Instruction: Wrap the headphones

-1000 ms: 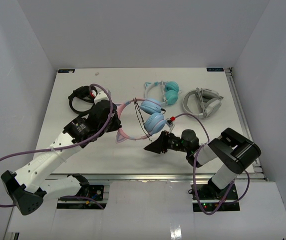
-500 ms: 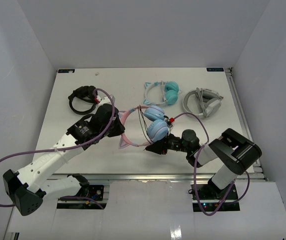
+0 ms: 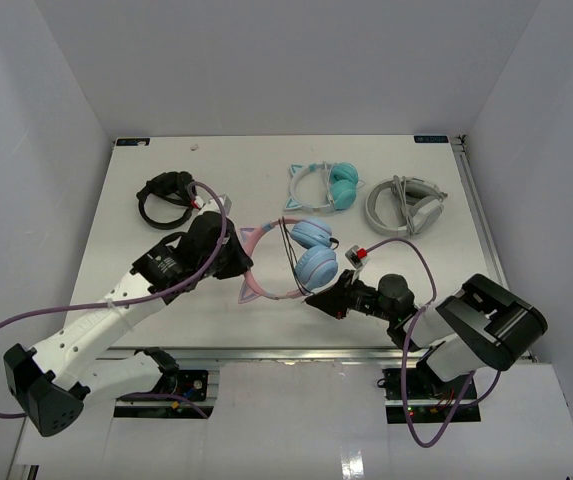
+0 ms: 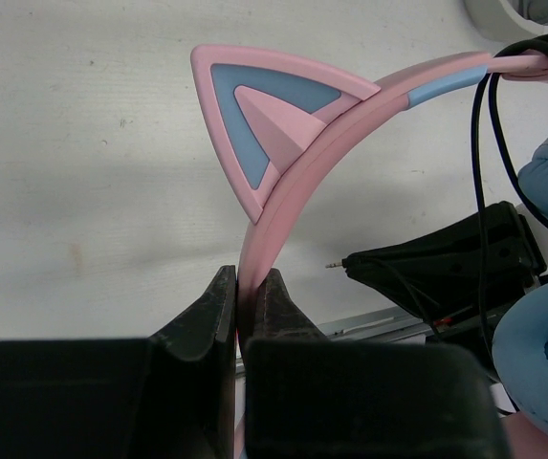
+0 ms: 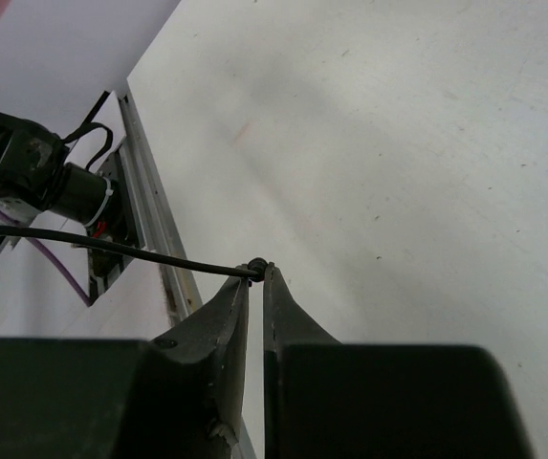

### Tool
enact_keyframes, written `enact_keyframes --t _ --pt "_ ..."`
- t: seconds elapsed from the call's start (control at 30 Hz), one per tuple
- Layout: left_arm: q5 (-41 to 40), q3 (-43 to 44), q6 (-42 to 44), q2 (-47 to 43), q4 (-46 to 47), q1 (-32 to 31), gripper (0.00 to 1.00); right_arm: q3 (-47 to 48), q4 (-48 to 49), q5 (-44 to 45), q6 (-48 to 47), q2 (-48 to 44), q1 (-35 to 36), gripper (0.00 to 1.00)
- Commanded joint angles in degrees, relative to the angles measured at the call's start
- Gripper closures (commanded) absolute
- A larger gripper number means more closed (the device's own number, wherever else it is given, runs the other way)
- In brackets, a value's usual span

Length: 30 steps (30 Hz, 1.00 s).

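Headphones [image 4: 297, 167] clamped in left tool [image 4: 246, 287], cable [image 5: 111, 247] in right tool [image 5: 256, 274]

Smooth plastic on a matt desk [image 4: 82, 143]
The headphones [image 4: 297, 172] show a sleek pink plastic band with a thin, rubbery black cable [image 5: 111, 249]; the white desk looks lightly scuffed.

Pale grey walls [image 3: 286, 60] are boxing in the white table [image 3: 246, 165] on three sides, and soft, even light is spreading across it.
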Motion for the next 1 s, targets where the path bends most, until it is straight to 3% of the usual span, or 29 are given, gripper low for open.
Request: enact_keyframes --t 0.0,0.43,0.97 --pt "6.18 -0.03 -1.52 -3.71 6.27 0.85 1.00 -0.55 27.88 5.77 -3.69 -1.35 -0.68 0.92" --pt "8.53 0.12 -0.82 -4.90 6.17 1.82 1.00 -1.60 27.38 7.77 -4.27 -1.03 -2.22 0.92" --pt "28.24 -6.94 19.20 1.59 16.28 1.73 1.00 0.59 11.70 13.24 -11.77 -14.06 -4.14 0.92"
